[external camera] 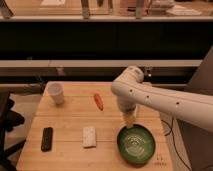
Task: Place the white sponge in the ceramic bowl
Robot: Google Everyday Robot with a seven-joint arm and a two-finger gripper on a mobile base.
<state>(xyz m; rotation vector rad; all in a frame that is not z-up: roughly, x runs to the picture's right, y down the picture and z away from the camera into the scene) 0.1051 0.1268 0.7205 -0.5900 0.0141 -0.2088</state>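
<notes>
Under the ceramic bowl spreads the wooden table. The arm reaches over the bowl's far rim, and its gripper hangs there, jaws spread and empty, seemingly readied for a pickup. The white sponge lies flat left of the bowl, untouched.

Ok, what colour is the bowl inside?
The ceramic bowl is dark green with pale swirls, camera view; gripper hangs over its far rim.
</notes>
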